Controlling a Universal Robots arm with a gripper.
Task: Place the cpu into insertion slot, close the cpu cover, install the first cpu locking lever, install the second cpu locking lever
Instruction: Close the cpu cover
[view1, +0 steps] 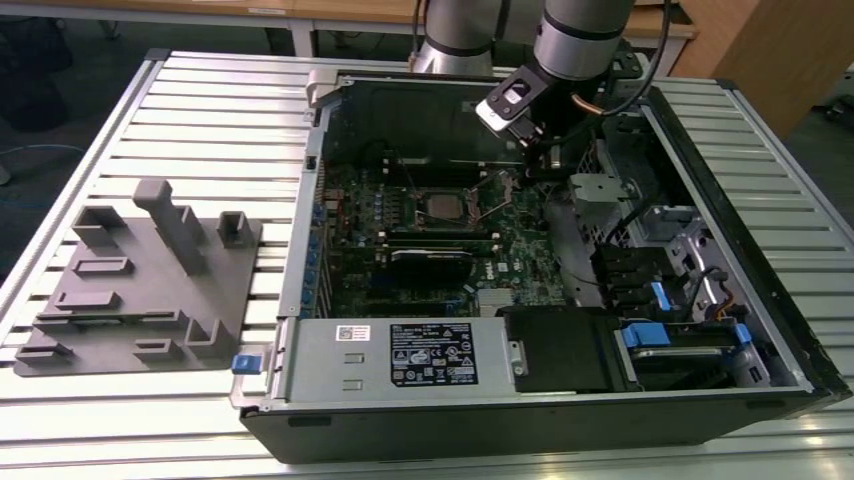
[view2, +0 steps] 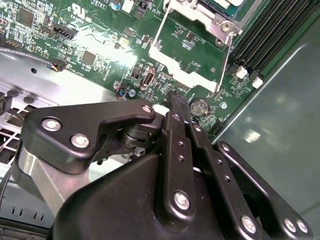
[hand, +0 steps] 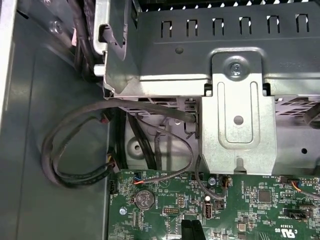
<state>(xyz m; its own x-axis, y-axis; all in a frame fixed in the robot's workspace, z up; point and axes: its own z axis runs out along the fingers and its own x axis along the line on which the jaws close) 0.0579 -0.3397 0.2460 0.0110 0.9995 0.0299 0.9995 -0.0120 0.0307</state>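
**Robot arm poised over open computer, chip already in its socket**

The gripper (view2: 176, 100), fingers pinched together on nothing, hovers just above the motherboard (view2: 90, 30) beside a coin battery (view2: 199, 106). In the exterior view it is at two o'clock from the cpu (view1: 438, 207). The cpu appears beside the open cpu cover (view2: 220, 20). A thin locking lever (view2: 226, 60) lies near; a glancing push could let it spring free or scrape the board.

A slatted metal table (view1: 200, 110) spans the scene, its near slats shining with glare. Beyond its far edge stand wooden desks (view1: 350, 12), a wooden panel (view1: 761, 50) at the exterior view's far right, dark floor (view1: 47, 150) at its left
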